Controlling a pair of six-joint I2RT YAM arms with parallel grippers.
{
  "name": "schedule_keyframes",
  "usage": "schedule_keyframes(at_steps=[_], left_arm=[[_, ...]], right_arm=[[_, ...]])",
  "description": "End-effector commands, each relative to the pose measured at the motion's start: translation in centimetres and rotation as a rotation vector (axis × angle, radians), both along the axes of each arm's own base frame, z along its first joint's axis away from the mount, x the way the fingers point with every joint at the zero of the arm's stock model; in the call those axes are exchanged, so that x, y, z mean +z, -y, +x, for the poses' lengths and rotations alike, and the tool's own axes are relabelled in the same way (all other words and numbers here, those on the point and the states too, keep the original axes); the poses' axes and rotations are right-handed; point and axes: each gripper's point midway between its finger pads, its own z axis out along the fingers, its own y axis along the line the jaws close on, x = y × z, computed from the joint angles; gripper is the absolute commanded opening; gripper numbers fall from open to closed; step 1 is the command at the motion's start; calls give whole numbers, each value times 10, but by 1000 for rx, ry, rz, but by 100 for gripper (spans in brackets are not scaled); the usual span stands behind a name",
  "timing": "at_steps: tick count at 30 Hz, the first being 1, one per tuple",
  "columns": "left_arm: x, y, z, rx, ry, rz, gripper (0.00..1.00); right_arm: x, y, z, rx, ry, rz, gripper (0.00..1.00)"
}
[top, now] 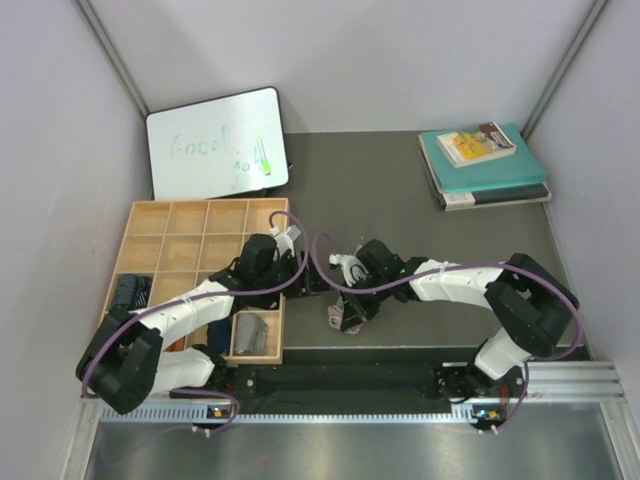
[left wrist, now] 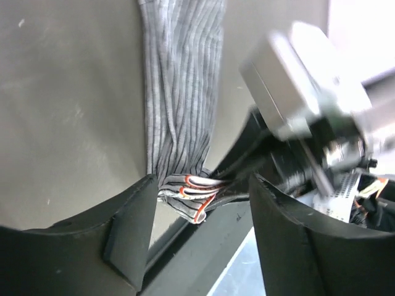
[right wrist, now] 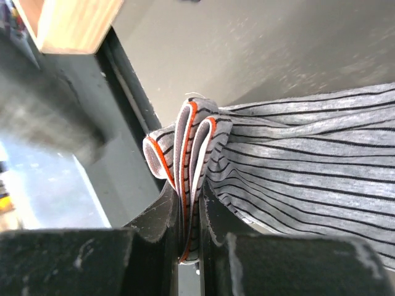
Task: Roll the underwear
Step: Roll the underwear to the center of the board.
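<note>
Two robot arms meet at the near middle of the table (top: 400, 200), just right of a wooden tray (top: 165, 225), with one pair of striped underwear (right wrist: 296, 166) between them. The right pincer (right wrist: 188, 203) is clamped tight on the bunched waistband (right wrist: 185, 142), whose orange-and-white trim stands up in folds above its jaws, while the rest of the grey, finely striped cloth trails away from it across the dark table. The left pincer (left wrist: 202, 185) stands open, a little short of and above that same bunched end and gripping nothing. A grey garment (top: 255, 335) lies in the tray's near right compartment. The striped cloth looks thin, light and wholly limp: it drapes and gathers into long creases wherever it is pulled, so it will likely stretch instead of sliding as one piece, and it will not hold a shape on its own. It is not fragile, and a firm squeeze should do no harm. The elastic waistband appears to be the thickest and firmest part and so the safest place to take hold, pinching through all of the folded layers at once. A grip on a single layer of the body cloth would probably slip or pull the bundle apart, and any roll made of it may spring loose once released.
</note>
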Motion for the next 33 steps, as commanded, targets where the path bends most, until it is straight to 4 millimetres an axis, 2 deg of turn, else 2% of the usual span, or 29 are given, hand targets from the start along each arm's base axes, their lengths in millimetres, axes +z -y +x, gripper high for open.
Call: schedule_keyframes(at_steps=[1,4,10,15,19,26,33], left_arm=[[20,15,7,-99,199,-87,67],[17,23,2,-147,238,-92,67],[-5,26,-7,-178,228,-91,68],[-16,34,-20,-235,229,-83,73],[-28,39,-29,-264,226,-57,73],[-44,41,-40,-294,193,-24,69],[-66,40,-31,-267,183,42,59]], right_arm=[[24,-9,8,27,-126,117,0],[22,-5,15,12,-197,139,0],[8,7,27,-20,-304,161,0],[0,11,33,-27,-345,162,0],[-6,17,41,-52,-381,172,0],[-12,21,47,-77,-414,171,0],[-13,21,48,-72,-426,178,0]])
